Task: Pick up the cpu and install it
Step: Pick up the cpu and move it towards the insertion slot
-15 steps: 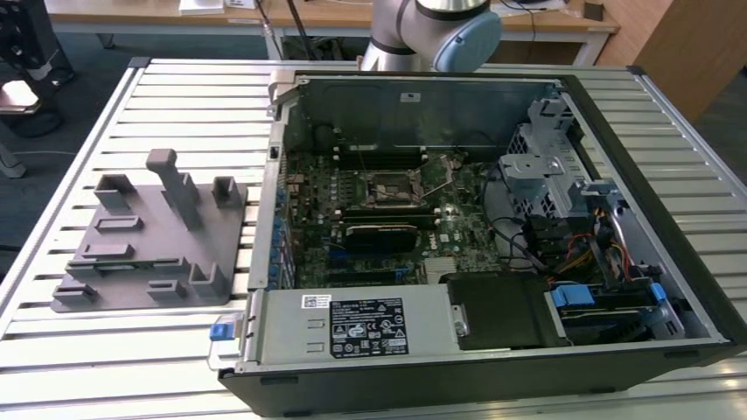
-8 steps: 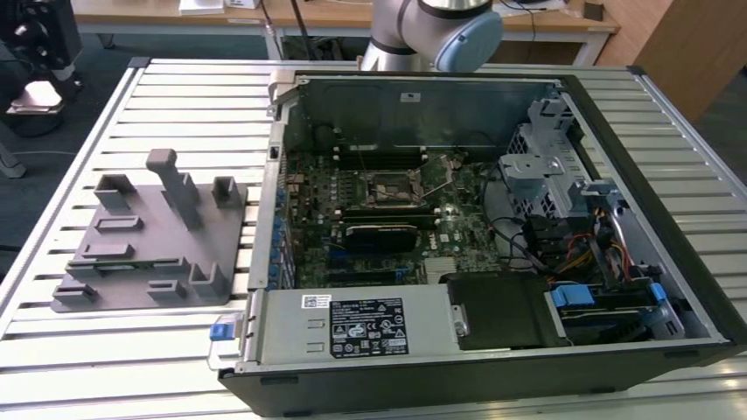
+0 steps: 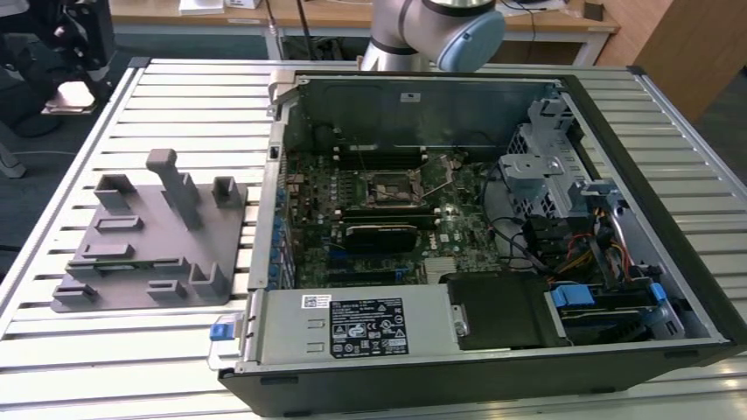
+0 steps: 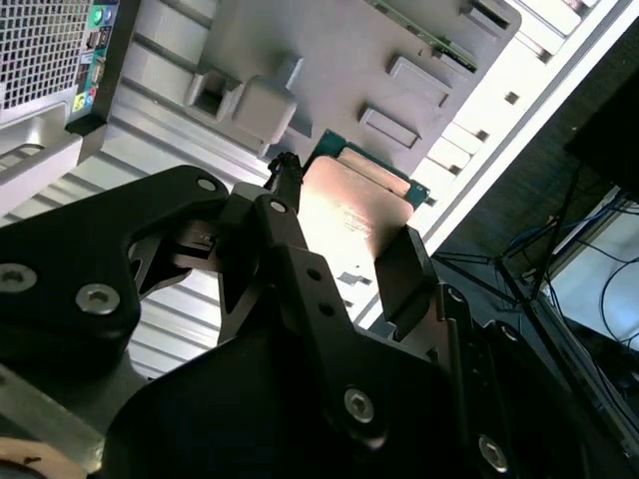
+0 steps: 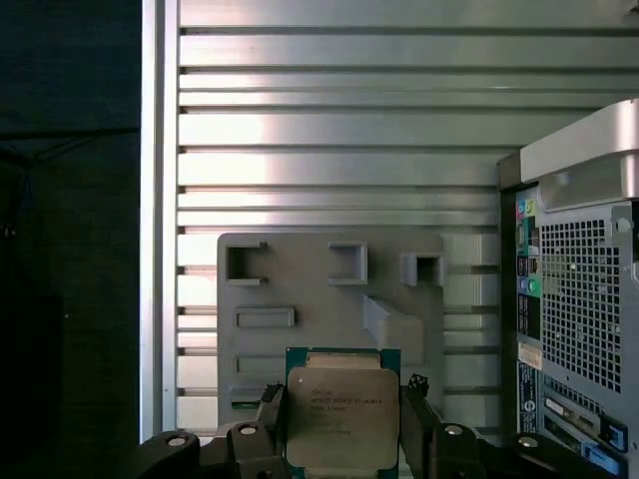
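In the exterior view, the grey fixture tray [image 3: 140, 254] lay on the slatted table [image 3: 70, 350] toward the exterior view's left. The open computer case [image 3: 491, 367] stood just beside it to the right, with the motherboard socket [image 3: 391, 185] near its middle and the arm [image 3: 438, 31] behind the case. In both wrist views the gripper [image 5: 342, 399] [image 4: 344, 220] was clamped on the cpu [image 5: 342, 419] [image 4: 354, 210], its fingers [image 5: 270, 404] against two opposite edges and the tray behind it.

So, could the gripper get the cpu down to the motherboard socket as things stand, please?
Probably yes: the gripper holds the cpu, the case lies open, and nothing sits over the socket; cables lie off to the exterior view's right.
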Robot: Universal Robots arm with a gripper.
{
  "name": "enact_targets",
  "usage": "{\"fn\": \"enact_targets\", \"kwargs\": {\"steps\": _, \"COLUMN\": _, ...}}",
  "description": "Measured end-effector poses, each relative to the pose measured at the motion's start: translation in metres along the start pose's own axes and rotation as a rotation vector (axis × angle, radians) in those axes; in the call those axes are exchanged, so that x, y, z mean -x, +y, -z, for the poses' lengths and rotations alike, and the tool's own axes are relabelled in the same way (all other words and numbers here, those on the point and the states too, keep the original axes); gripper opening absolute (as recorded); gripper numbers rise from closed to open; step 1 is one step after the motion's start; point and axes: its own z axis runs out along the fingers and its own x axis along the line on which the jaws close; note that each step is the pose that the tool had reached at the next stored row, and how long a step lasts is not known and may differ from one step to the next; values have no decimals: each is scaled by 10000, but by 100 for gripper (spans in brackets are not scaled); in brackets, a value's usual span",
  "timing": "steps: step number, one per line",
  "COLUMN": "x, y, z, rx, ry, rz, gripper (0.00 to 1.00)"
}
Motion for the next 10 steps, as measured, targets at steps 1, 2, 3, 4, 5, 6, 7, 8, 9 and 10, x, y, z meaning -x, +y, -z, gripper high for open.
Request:
{"fn": "enact_targets", "kwargs": {"steps": 1, "x": 36, "y": 1, "z": -2, "rx": 0, "ry": 0, "rz": 0, "gripper": 54}}
{"fn": "enact_targets", "kwargs": {"steps": 2, "x": 69, "y": 1, "z": -4, "rx": 0, "ry": 0, "rz": 0, "gripper": 54}}
{"fn": "enact_targets", "kwargs": {"steps": 3, "x": 101, "y": 2, "z": -6, "rx": -1, "ry": 1, "rz": -1, "gripper": 54}}
{"fn": "enact_targets", "kwargs": {"steps": 4, "x": 131, "y": 3, "z": -8, "rx": -1, "ry": 1, "rz": -1, "gripper": 54}}
{"fn": "enact_targets", "kwargs": {"steps": 5, "x": 158, "y": 3, "z": -11, "rx": 0, "ry": 0, "rz": 0, "gripper": 54}}
{"fn": "enact_targets", "kwargs": {"steps": 6, "x": 186, "y": 3, "z": -13, "rx": -1, "ry": 1, "rz": 1, "gripper": 54}}
{"fn": "enact_targets", "kwargs": {"steps": 7, "x": 208, "y": 3, "z": -15, "rx": -1, "ry": 1, "rz": 1, "gripper": 54}}
{"fn": "enact_targets", "kwargs": {"steps": 8, "x": 234, "y": 4, "z": -19, "rx": 0, "ry": 0, "rz": 0, "gripper": 54}}
{"fn": "enact_targets", "kwargs": {"steps": 9, "x": 259, "y": 4, "z": -21, "rx": 0, "ry": 0, "rz": 0, "gripper": 54}}
{"fn": "enact_targets", "kwargs": {"steps": 10, "x": 283, "y": 5, "z": -24, "rx": 0, "ry": 1, "rz": 0, "gripper": 54}}
